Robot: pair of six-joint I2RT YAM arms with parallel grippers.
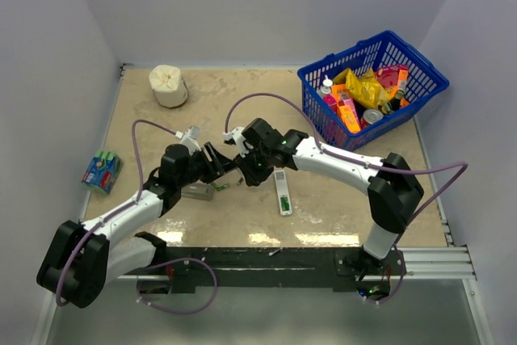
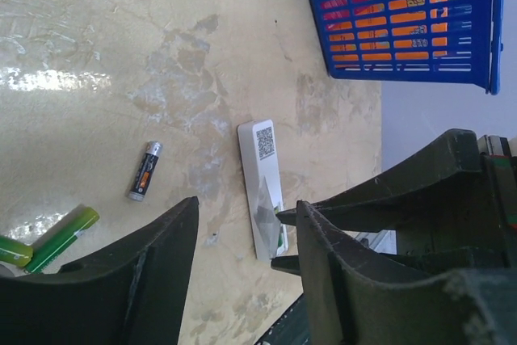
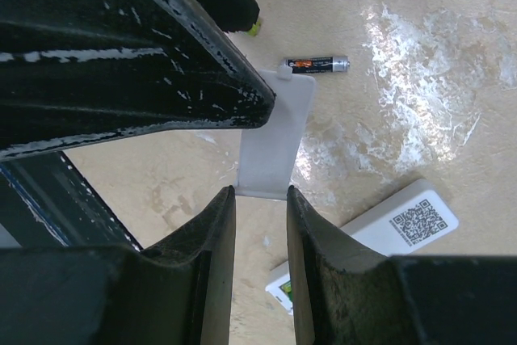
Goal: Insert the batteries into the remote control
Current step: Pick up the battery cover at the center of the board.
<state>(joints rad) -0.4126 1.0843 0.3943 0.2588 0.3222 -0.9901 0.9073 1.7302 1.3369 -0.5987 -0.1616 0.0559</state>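
Cover (image 3: pixel 275 135) in narrow-set right gripper (image 3: pixel 260 208)

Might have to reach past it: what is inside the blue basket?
The blue basket holds a yellow bag, an orange packet, a white-capped bottle and a can. Whatever lies beneath them is covered.

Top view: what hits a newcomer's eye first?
Mid-table, the right hand pinches a white back cover, nose to nose with the open left hand. Next comes the blue basket of bright packets at the far right corner. The white remote lies on the table beside the hands.
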